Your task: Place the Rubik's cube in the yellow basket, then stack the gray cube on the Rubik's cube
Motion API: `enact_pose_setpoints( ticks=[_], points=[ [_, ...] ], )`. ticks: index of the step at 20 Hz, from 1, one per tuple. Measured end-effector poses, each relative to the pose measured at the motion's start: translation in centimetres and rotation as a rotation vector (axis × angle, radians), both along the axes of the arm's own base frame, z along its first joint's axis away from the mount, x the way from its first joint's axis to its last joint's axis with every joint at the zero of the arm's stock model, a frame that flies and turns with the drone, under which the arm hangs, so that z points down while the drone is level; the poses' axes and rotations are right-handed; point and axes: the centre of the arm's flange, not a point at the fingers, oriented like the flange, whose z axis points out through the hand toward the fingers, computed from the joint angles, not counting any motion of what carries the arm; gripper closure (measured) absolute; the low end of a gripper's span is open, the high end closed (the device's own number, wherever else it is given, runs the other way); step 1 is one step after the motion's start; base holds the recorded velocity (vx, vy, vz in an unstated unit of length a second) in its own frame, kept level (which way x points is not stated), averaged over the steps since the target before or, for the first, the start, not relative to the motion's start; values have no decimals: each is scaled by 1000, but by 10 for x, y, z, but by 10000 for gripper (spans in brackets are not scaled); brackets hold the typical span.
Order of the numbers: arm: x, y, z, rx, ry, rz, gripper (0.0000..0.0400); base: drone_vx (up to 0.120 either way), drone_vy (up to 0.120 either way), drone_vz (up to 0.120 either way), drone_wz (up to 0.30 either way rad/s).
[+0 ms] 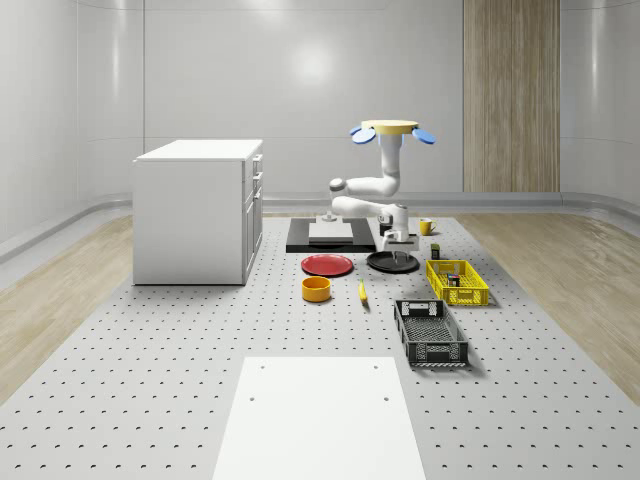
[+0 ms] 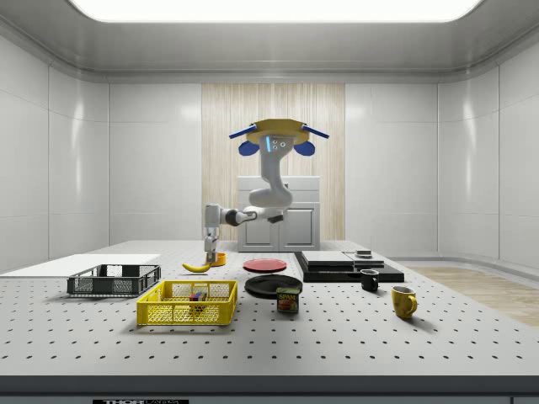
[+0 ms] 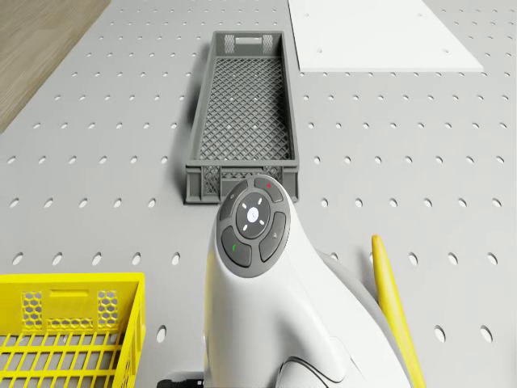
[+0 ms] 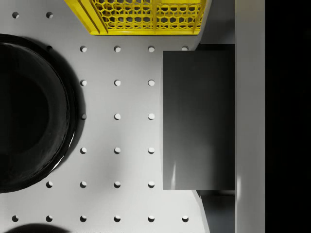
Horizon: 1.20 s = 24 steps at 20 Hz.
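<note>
The drone (image 1: 390, 130) hovers above the table's far middle, its arm (image 3: 258, 307) reaching down. My gripper (image 1: 400, 243) hangs a little over the table beside the black plate (image 1: 392, 262), just behind the yellow basket (image 1: 457, 281). In the wrist view a dark gray cube (image 4: 199, 121) sits close up against a pale finger (image 4: 250, 116), so the gripper looks shut on it. Inside the yellow basket (image 2: 187, 303) rests the Rubik's cube (image 2: 198, 296). The basket's end wall (image 4: 146, 17) lies just beyond the held cube.
A gray mesh basket (image 1: 430, 333) stands in front of the yellow one. A banana (image 1: 362, 291), an orange bowl (image 1: 316, 289) and a red plate (image 1: 327, 265) lie to the whole-scene view's left. A can (image 2: 288, 300), two mugs (image 2: 403, 301) and a white cabinet (image 1: 198, 210) stand around.
</note>
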Motion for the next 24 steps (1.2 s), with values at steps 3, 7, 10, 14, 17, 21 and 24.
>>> enact_pose_setpoints(
  ticks=[3, 7, 10, 14, 17, 21, 24],
  points=[
    [0, 0, -1, 0, 0, 0, 150, -80, 120, 80, 0],
    [0, 0, -1, 0, 0, 0, 150, 0, 120, 0, 0],
    [0, 0, -1, 0, 0, 0, 150, 0, 120, 0, 0],
    [0, 0, -1, 0, 0, 0, 150, 0, 120, 0, 0],
    [0, 0, -1, 0, 0, 0, 150, 0, 120, 0, 0],
    [0, 0, -1, 0, 0, 0, 150, -30, 120, 0, 0],
    [0, 0, -1, 0, 0, 0, 150, 0, 120, 0, 0]
  ],
)
